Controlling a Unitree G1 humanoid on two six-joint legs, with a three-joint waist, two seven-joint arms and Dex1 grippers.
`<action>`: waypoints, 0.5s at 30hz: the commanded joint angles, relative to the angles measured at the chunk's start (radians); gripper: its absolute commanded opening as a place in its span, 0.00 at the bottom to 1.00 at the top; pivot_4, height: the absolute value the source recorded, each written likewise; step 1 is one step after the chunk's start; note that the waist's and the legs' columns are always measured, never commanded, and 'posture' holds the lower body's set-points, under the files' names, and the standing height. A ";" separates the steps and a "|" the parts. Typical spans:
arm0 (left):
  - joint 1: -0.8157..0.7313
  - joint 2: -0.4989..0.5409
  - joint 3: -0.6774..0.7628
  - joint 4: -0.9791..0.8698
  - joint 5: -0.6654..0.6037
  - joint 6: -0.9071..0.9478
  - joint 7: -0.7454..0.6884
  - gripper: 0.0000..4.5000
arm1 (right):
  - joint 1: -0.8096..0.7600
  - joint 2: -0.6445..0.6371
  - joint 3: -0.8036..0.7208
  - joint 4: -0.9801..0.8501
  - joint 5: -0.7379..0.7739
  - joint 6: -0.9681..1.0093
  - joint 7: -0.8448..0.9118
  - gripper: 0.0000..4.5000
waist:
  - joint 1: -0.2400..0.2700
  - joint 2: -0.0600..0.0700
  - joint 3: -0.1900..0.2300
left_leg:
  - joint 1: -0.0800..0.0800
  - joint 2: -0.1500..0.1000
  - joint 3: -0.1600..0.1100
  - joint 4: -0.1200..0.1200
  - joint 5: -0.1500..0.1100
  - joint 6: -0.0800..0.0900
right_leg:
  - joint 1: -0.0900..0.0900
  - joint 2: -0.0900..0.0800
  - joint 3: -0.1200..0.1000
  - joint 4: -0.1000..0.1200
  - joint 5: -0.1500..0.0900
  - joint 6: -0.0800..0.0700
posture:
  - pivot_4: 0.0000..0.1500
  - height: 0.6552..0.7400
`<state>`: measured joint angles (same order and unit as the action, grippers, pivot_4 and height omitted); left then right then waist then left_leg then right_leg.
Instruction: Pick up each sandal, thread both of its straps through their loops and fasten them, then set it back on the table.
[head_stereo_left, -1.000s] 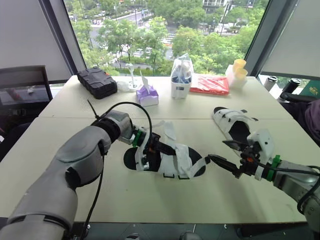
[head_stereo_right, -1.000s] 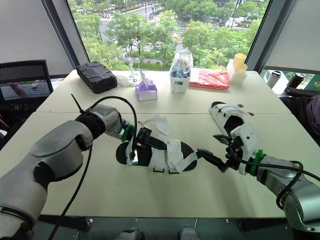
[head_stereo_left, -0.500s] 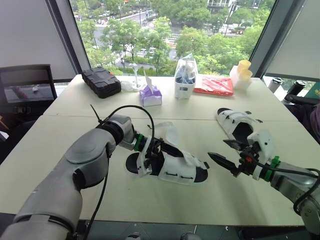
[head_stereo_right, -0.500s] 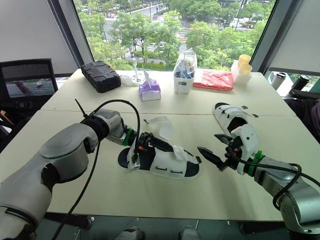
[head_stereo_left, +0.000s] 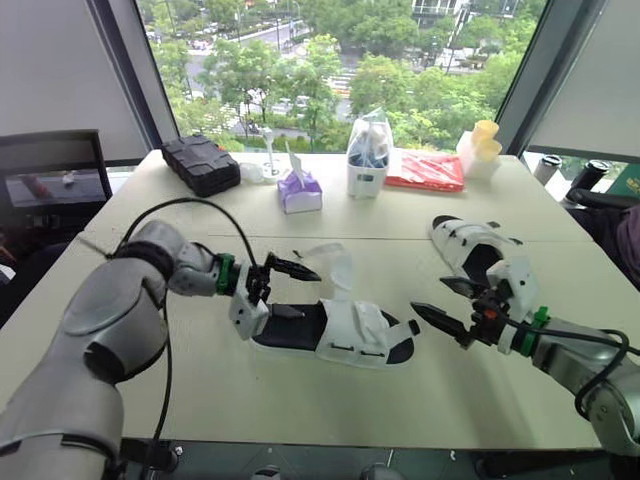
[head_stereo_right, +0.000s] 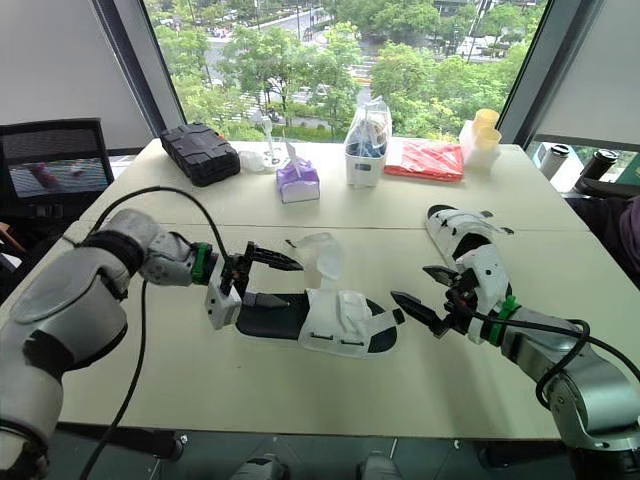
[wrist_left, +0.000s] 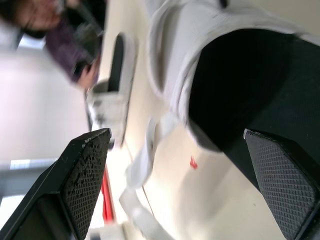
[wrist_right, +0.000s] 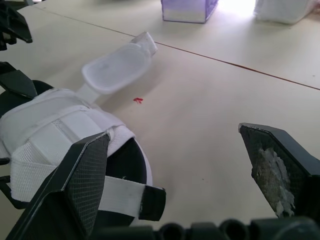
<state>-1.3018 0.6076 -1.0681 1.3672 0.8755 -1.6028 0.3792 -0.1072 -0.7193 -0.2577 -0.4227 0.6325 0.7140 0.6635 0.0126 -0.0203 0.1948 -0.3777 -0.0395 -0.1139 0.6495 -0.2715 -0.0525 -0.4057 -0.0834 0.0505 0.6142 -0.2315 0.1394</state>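
A white-strapped sandal with a black footbed (head_stereo_left: 340, 335) lies flat on the table's middle, with one loose strap flap (head_stereo_left: 335, 265) standing up behind it. My left gripper (head_stereo_left: 292, 290) is open at its heel end; the lower finger is just over the heel and grips nothing. In the left wrist view the footbed (wrist_left: 250, 85) lies beyond the right-hand finger, not between the spread fingers (wrist_left: 85, 170). My right gripper (head_stereo_left: 432, 298) is open and empty, just right of the sandal's toe. The second sandal (head_stereo_left: 470, 250) lies behind the right gripper.
Along the table's far side stand a black case (head_stereo_left: 200, 163), a purple tissue box (head_stereo_left: 300, 190), a bag of small items (head_stereo_left: 367, 155), a red packet (head_stereo_left: 425, 170) and yellow cups (head_stereo_left: 480, 140). A dark chair (head_stereo_left: 50, 180) stands off the left edge.
My left gripper has opened, let go of the near sandal and drawn back to the left. The sandal now lies flat. The right gripper has barely moved.
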 joint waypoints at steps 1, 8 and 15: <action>-0.106 -0.093 0.539 0.485 0.024 -0.012 -0.421 0.99 | -0.007 -0.043 -0.036 -0.082 0.113 0.069 0.055 1.00 | 0.004 -0.001 0.000 | 0.000 0.000 0.000 0.000 0.000 0.000 | 0.000 0.000 0.000 0.000 0.000 0.000 | 1.00 1.00; -0.105 -0.035 1.600 0.727 -0.337 0.651 -1.486 0.99 | 0.010 -0.063 0.056 -0.186 0.117 0.090 0.064 1.00 | -0.017 -0.001 -0.001 | 0.001 0.000 0.000 0.001 0.000 0.001 | 0.003 0.000 -0.002 0.000 0.001 -0.002 | 1.00 1.00; -0.068 -0.007 1.777 0.727 -0.549 0.902 -1.412 0.99 | 0.024 -0.080 0.182 -0.206 -0.067 -0.027 0.044 1.00 | -0.037 -0.001 -0.001 | 0.004 0.001 -0.002 0.001 0.000 0.001 | 0.000 0.001 -0.002 0.008 0.001 -0.002 | 1.00 1.00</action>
<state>-1.3727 0.5941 0.6797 2.0789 0.3695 -0.7025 -1.0559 -0.0765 -0.7912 -0.0864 -0.5920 0.6067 0.7331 0.7125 -0.0242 -0.0208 0.1938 -0.3733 -0.0384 -0.1156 0.6507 -0.2717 -0.0516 -0.4055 -0.0826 0.0482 0.6236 -0.2304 0.1379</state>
